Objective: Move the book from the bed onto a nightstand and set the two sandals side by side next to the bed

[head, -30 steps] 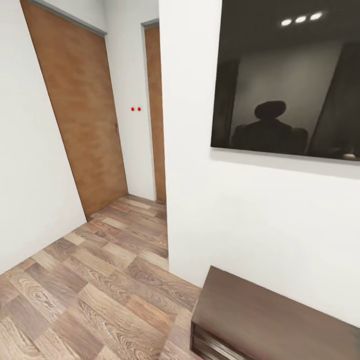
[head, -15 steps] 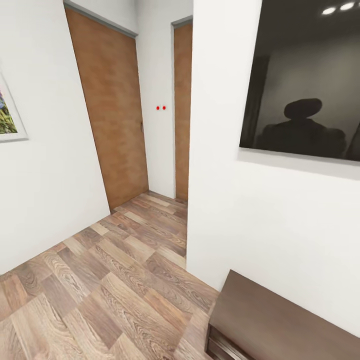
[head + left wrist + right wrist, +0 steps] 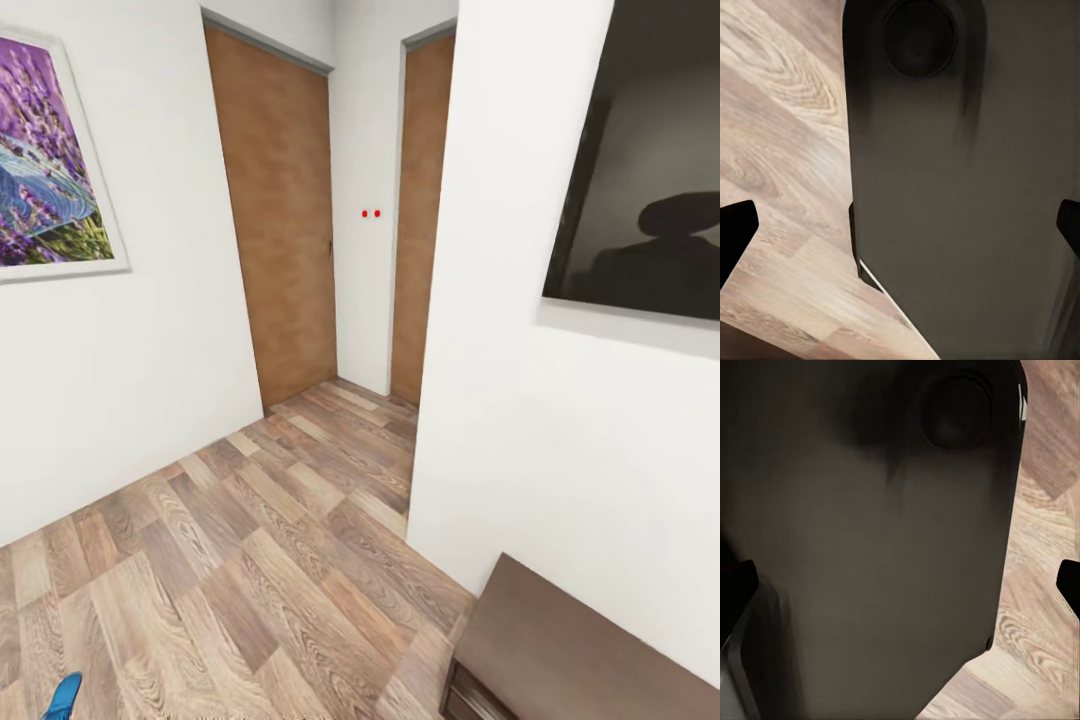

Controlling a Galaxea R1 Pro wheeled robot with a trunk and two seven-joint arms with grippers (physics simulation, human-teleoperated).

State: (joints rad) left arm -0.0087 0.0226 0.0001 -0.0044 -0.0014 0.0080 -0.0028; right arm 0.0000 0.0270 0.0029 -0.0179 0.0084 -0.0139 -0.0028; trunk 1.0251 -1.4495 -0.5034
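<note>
A bright blue flat sandal (image 3: 63, 696) lies cut off at the wood-plank floor's (image 3: 250, 560) edge. Both wrist views show dark fingertips (image 3: 735, 232) (image 3: 1069, 581) spread wide, gripping nothing.

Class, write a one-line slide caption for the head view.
Hallway with wood floor, two brown doors, a lavender picture, and a blue sandal at the bottom edge.

Blue sandal (image 3: 64, 696): cut off by the head view's bottom edge.
Dark panel (image 3: 650, 190): cropped at the right.
Wooden cabinet (image 3: 570, 660): only its top corner was seen.
</note>
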